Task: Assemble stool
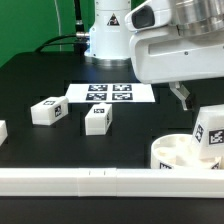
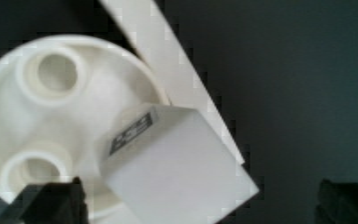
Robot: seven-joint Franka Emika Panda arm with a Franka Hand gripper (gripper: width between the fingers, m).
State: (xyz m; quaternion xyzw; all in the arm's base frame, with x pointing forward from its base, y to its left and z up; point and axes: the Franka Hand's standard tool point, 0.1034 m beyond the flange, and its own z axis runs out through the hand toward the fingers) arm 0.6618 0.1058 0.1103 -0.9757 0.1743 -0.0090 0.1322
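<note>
Stool seat (image 1: 172,153) at the exterior frame's lower right, one leg (image 1: 210,130) standing upright in it; the gripper (image 1: 182,96), spread wide and empty, hangs just above, the wrist view placing that leg between its fingers (image 2: 55,200).

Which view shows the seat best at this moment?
The wrist view: the seat is seen from above and close, with two open sockets plain and a leg on it. The exterior view shows its side, rim and only part of its inside, low at that view's right and cut off by the frame.
</note>
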